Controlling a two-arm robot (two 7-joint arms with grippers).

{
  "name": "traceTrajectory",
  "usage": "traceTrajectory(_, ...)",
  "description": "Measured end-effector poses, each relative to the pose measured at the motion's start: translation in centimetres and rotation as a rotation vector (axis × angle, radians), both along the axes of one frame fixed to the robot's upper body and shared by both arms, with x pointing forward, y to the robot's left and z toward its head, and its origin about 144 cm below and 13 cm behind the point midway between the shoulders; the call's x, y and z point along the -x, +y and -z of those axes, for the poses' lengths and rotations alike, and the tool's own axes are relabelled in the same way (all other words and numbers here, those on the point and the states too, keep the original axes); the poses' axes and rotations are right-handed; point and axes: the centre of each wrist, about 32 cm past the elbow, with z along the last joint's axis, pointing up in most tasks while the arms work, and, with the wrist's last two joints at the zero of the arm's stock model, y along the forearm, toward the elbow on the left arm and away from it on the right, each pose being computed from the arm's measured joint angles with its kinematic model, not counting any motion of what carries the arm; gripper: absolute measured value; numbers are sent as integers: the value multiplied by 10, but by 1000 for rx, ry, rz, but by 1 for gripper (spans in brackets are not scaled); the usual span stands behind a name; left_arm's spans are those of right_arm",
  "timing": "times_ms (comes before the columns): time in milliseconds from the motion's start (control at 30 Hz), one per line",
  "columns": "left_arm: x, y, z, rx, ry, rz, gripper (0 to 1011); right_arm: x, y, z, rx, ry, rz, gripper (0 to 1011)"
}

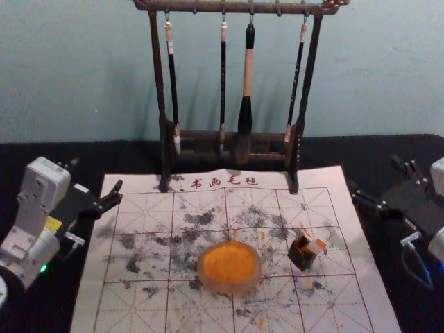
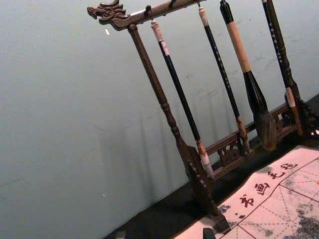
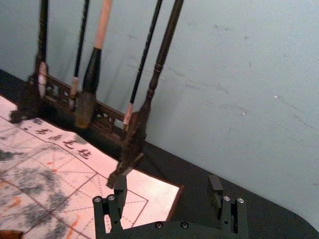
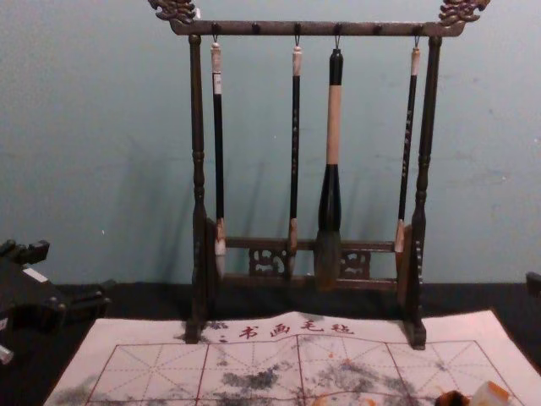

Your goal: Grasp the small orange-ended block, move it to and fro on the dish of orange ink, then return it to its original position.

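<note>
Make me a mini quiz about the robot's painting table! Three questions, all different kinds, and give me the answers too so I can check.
1. True or false: the dish of orange ink is to the left of the small orange-ended block, from the robot's side.

2. How many brushes hang from the rack?
A) two
B) four
C) seven

3. Fill in the missing word: the right gripper holds nothing, and its fingers are ____.

Key: 1 true; 2 B; 3 open.
</note>
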Motion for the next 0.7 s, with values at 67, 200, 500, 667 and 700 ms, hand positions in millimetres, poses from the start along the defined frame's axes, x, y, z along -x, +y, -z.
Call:
traceTrajectory(67, 0, 0, 0, 0, 0, 0, 1002, 5, -3, -2, -9, -1, -21, 1000)
traceTrajectory(200, 0, 0, 0, 0, 0, 0, 1001, 19, -13, -7, -36, -10, -84, 1000)
traceTrajectory(500, 0, 0, 0, 0, 0, 0, 1001, 48, -25, -7, -79, -1, -242, 1000)
traceTrajectory(667, 0, 0, 0, 0, 0, 0, 1001, 60, -26, -2, -90, 31, -337, 1000)
traceTrajectory(700, 0, 0, 0, 0, 0, 0, 1001, 62, -26, -1, -90, 37, -346, 1000)
